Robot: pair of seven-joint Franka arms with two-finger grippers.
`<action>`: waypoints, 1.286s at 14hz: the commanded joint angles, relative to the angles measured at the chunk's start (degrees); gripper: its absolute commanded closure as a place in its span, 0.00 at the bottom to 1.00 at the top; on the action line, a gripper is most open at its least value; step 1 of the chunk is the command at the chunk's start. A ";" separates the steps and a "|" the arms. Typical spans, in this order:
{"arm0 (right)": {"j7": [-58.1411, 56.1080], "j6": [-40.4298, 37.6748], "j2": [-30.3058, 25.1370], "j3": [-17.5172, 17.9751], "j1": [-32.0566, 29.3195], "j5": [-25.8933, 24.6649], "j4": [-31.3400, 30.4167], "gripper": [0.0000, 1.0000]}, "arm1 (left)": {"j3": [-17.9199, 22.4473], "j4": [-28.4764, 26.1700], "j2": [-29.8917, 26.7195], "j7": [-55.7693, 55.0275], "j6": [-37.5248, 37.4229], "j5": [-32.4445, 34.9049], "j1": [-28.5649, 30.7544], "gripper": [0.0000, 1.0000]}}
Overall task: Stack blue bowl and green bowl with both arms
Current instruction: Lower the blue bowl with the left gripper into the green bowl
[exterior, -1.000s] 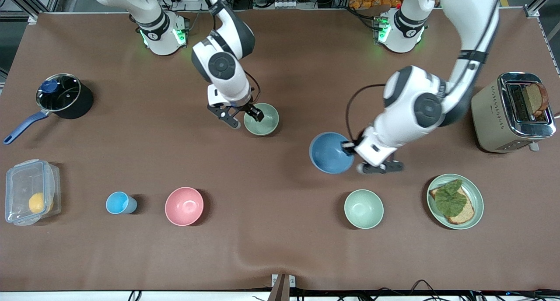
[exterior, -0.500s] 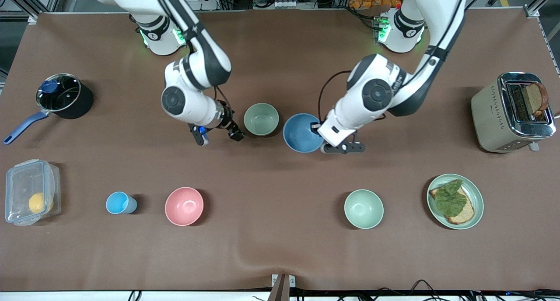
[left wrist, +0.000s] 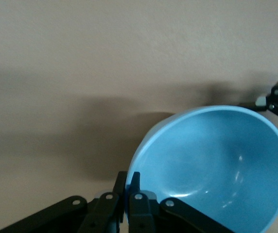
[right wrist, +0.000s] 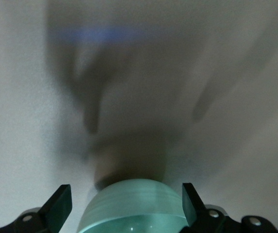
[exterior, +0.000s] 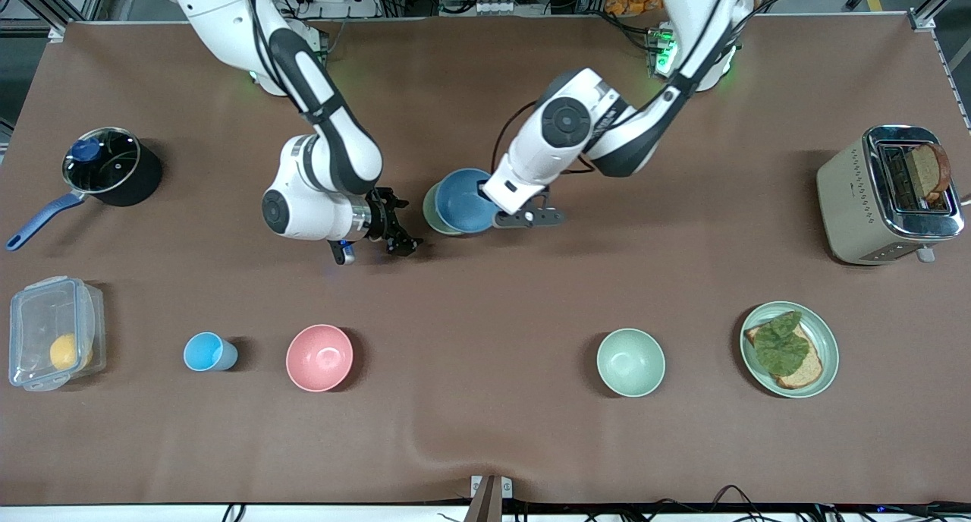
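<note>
My left gripper (exterior: pixel 497 209) is shut on the rim of the blue bowl (exterior: pixel 463 199) and holds it tilted over the green bowl (exterior: pixel 430 207), which shows only as a sliver. In the left wrist view the fingers (left wrist: pixel 135 180) pinch the blue bowl's (left wrist: pixel 217 160) rim. My right gripper (exterior: pixel 398 224) is open and empty, beside the green bowl toward the right arm's end. In the right wrist view the green bowl (right wrist: pixel 129 208) shows between the spread fingers (right wrist: pixel 61 196), apart from them.
A pot with lid (exterior: pixel 102 161) and a clear box with a lemon (exterior: pixel 53 332) are at the right arm's end. A light-blue cup (exterior: pixel 205 351), a pink bowl (exterior: pixel 319 357), a mint-green bowl (exterior: pixel 630 362) and a plate with bread and lettuce (exterior: pixel 828 340) lie nearer the camera. A toaster (exterior: pixel 857 196) stands at the left arm's end.
My left arm carried the blue bowl toward the right arm's end until it sat over the green bowl. My right gripper opened fully and stayed near the green bowl.
</note>
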 commanded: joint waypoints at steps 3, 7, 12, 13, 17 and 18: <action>-1.51 1.17 0.45 0.62 -1.36 4.16 -0.58 0.00 | 0.59 4.17 4.56 -3.84 1.18 2.54 -1.92 1.00; -1.77 1.26 0.45 0.62 -1.36 7.77 -0.58 0.00 | 0.68 6.37 7.90 -5.51 1.18 3.07 -3.59 1.00; -3.09 1.87 0.54 0.62 -1.27 8.12 -1.55 0.00 | 0.77 6.37 9.75 -5.86 1.18 4.30 -4.03 1.00; -3.18 2.05 0.54 0.62 -1.19 8.21 -1.55 0.00 | 0.68 6.46 9.75 -5.86 1.09 4.12 -3.95 0.71; -3.18 2.40 0.54 0.62 -1.19 8.21 -1.64 0.00 | 1.12 7.25 9.14 -6.65 1.00 5.09 -5.18 0.00; -3.18 2.49 0.54 0.62 -1.10 8.21 -1.64 0.00 | 1.12 7.43 8.79 -6.56 0.91 5.09 -5.09 0.00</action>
